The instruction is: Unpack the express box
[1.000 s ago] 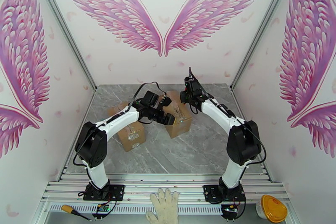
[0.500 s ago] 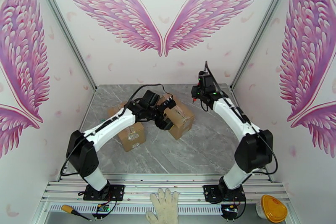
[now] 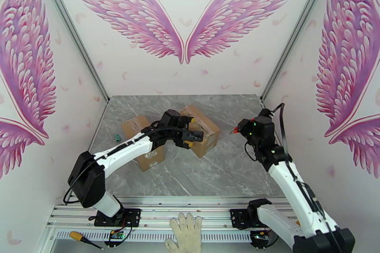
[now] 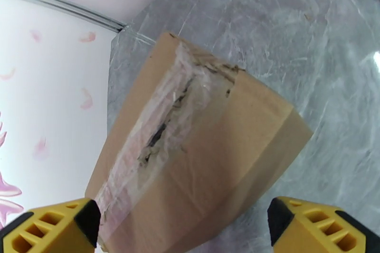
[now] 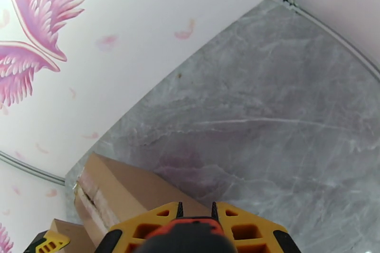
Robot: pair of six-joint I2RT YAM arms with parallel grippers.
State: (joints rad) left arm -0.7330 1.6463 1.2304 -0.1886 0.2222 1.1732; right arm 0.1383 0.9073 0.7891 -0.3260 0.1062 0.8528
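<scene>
L gripper (image 4: 183, 218) wide open at crinkly-taped cardboard box (image 4: 204, 154); R gripper (image 5: 194, 223) tight on red-black tool (image 5: 187, 238)

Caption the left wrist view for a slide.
Open left gripper poised over a cardboard box with torn tape seam.

A grey marble-patterned table (image 3: 228, 163) carries two brown cardboard boxes towards its far middle. The right-hand box (image 3: 206, 128) sits skewed to the table edges, and a strip of torn clear tape (image 4: 161, 126) runs along its top seam. The left-hand box (image 3: 134, 126) lies close beside it; whether the two touch cannot be told. A small green item (image 3: 114, 136), too small to identify, rests near the table's left edge. On the aluminium rail in front lie a white work glove (image 3: 186, 232), an orange-handled screwdriver (image 3: 83, 238) and an orange-lidded tub (image 3: 308, 235).
</scene>
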